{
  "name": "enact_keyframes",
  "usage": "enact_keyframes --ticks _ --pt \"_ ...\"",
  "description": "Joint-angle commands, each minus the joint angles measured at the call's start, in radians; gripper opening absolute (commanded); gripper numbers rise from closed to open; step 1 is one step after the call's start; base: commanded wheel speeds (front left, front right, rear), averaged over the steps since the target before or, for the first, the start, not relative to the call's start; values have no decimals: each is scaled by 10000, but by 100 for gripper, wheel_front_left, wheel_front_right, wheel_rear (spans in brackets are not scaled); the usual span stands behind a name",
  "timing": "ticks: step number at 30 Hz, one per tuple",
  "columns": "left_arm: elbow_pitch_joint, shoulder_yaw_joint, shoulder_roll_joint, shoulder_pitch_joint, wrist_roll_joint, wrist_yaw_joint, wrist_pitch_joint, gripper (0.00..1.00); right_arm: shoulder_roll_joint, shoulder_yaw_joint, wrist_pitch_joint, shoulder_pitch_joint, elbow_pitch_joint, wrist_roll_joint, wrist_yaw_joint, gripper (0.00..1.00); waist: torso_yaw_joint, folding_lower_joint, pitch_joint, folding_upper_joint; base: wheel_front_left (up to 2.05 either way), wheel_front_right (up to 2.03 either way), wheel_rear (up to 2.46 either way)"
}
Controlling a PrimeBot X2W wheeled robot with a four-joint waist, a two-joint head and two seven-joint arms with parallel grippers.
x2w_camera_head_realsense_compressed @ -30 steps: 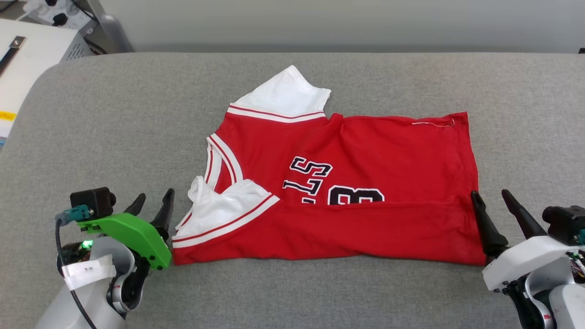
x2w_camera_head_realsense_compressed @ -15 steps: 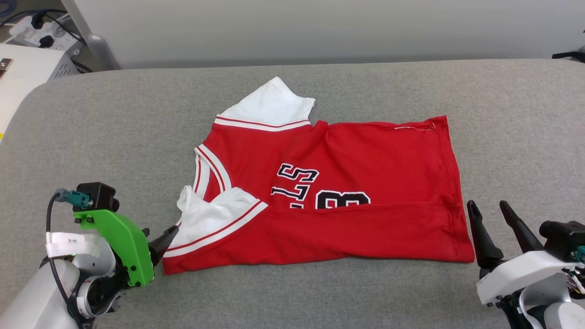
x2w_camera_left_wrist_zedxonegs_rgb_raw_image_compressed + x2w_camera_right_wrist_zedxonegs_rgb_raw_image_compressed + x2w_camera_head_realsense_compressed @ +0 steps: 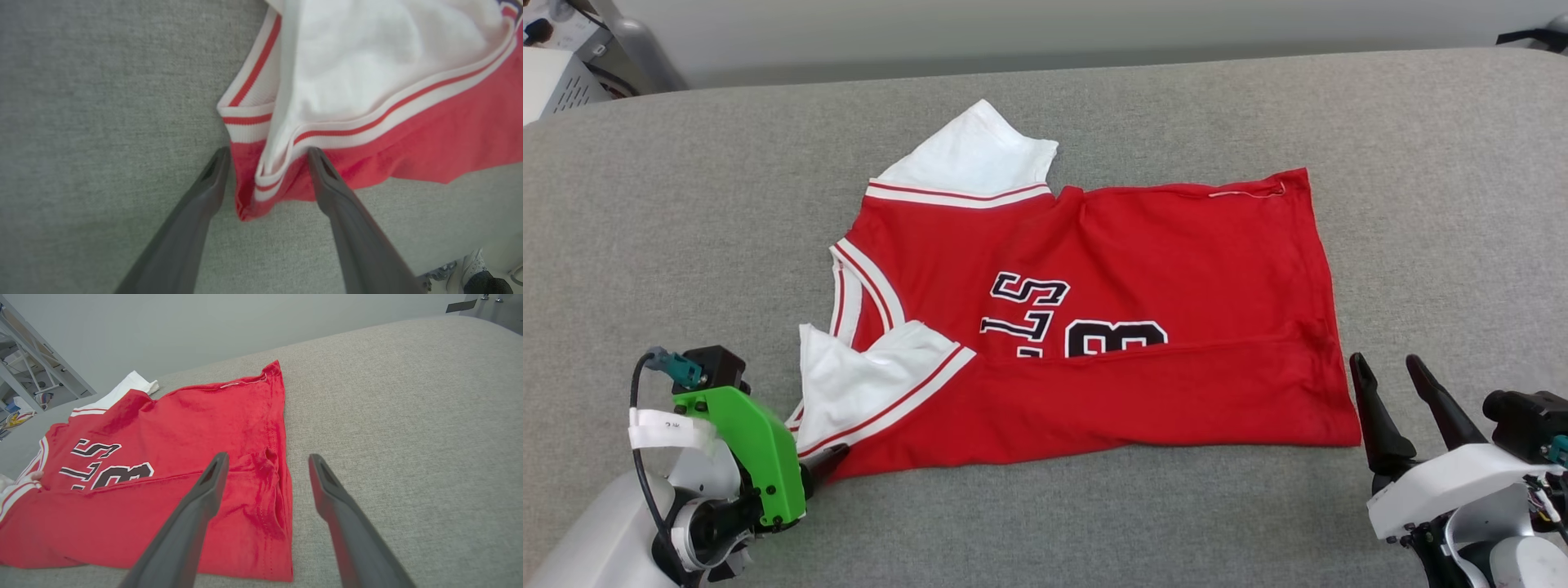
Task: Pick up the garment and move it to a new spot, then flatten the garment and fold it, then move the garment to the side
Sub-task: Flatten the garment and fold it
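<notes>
The garment point(image 3: 1094, 327), red knit with white sleeves and ribbed striped trim, is laid centrally on the grey woven surface point(image 3: 686, 204), near edge folded over. Its 7 o'clock corner is straddled by the wide-open, empty left gripper point(image 3: 267, 152). At 4 o'clock the right gripper point(image 3: 1384, 363) is spread, empty. If only one layer is pinched, the fold may be undone.

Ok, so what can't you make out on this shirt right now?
- Head view: the red jersey shirt with white sleeves has its near edge folded over the black lettering, hiding part.
- Left wrist view: blur leaves it unclear whether the left tool touches fabric.
- Head view: the green plastic bracket covers most of that tool.
</notes>
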Motion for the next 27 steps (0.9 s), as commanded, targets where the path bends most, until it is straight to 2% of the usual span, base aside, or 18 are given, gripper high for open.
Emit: enact_keyframes --ticks 1,4,5,6,11,15,24,27 --pt "220 -310 -345 49 -79 -148 188 100 -32 -9 27 -147 22 62 -6 100 -63 0 91 -1 0 0 0" --pt "508 -538 -553 -103 -78 -371 320 100 -4 -73 123 -141 31 81 -6 100 -60 0 124 -1 0 0 0" --pt "590 -583 -596 -149 -71 -431 334 45 -8 -87 146 -146 29 80 -6 100 -59 0 123 -1 0 0 0" --pt "840 -645 -687 -276 12 -537 216 0 -62 -166 287 -171 86 156 -6 100 -50 0 81 -1 0 0 0" --pt "981 -621 -613 -383 114 -614 50 0 -160 -303 513 -173 172 332 -6 100 34 0 -58 -1 0 0 0" --pt "785 -509 -449 -468 259 -615 -222 0 -321 -375 1119 -220 289 623 -6 100 91 0 -185 -1 0 0 0" --pt "-772 -324 -58 -356 569 -177 -505 0 -1429 -224 4299 -716 513 1493 -6 100 349 0 -342 -1 0 0 0" --pt "-1161 -340 -25 -368 618 -74 -463 0 -1595 -47 5047 -926 546 1737 -6 100 480 0 -249 -1 0 0 0"
